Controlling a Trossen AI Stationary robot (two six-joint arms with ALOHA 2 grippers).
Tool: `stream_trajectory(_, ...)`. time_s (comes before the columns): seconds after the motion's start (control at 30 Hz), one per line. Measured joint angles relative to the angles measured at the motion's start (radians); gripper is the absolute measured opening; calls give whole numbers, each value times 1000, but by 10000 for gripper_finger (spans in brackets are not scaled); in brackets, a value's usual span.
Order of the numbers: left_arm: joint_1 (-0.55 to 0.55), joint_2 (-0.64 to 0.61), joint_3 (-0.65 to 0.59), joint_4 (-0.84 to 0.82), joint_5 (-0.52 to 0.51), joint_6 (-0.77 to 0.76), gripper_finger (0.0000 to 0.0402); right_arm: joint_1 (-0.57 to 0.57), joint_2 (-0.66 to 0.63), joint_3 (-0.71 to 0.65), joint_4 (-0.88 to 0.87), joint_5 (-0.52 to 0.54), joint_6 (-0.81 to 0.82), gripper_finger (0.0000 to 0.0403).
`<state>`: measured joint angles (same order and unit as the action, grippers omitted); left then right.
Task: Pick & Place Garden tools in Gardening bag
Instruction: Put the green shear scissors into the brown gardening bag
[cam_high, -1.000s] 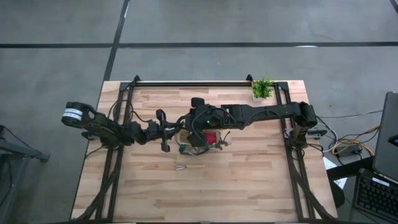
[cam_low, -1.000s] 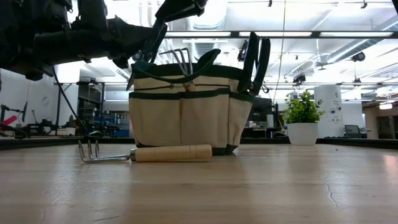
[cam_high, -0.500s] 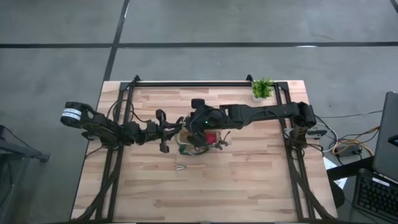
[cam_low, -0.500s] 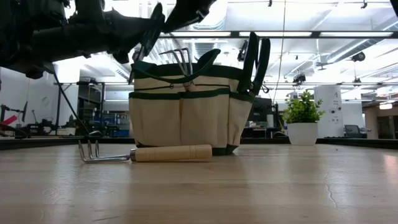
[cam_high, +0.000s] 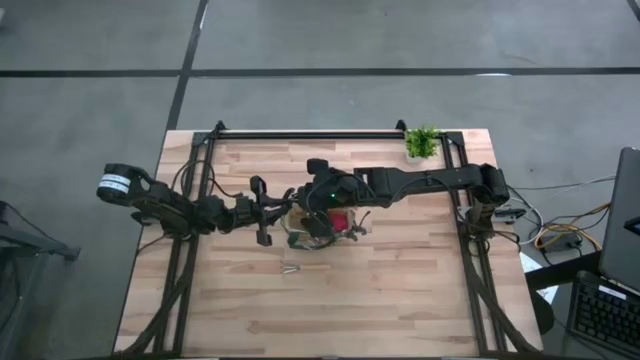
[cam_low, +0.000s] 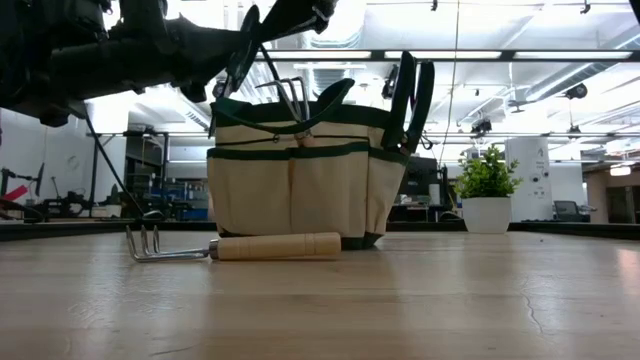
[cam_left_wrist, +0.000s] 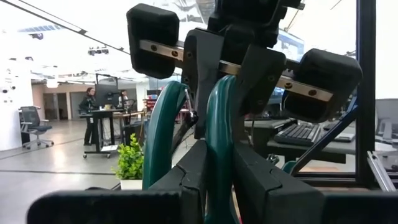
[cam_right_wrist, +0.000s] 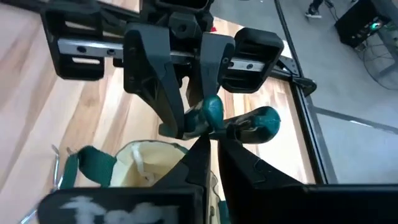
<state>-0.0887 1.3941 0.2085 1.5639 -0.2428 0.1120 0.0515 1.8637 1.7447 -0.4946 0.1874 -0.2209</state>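
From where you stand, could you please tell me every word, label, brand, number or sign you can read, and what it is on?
None can be read.
Left arm: a white band, any marks on it too small to read.
Right gripper: white smudges on the body near the camera, too blurred to read.
Gardening bag: plain canvas, no print showing.

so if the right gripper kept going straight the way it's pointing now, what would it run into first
Most likely the left gripper. The right gripper is already closed on the teal shears handle that the left one also holds, so the two face each other just above the bag. Depth is hard to judge.
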Motion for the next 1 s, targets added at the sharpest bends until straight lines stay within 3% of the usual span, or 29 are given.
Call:
stream_trajectory(0.27,0,-2,-1,0,2,7,55,3,-1,0,15,-10,32,78)
stream_trajectory(0.47,-1,-8,0,-10,8,18,55,4,-2,2,67,-122,88,125)
stream_trajectory(0.67,-3,-12,0,-14,8,17,55,4,-2,2,72,-134,91,154)
stream_trajectory(0.8,-2,-14,0,-13,7,9,55,1,-2,1,78,-118,95,151)
stream_trajectory(1.0,-2,-15,5,-12,8,8,55,1,-1,-5,94,-87,83,112)
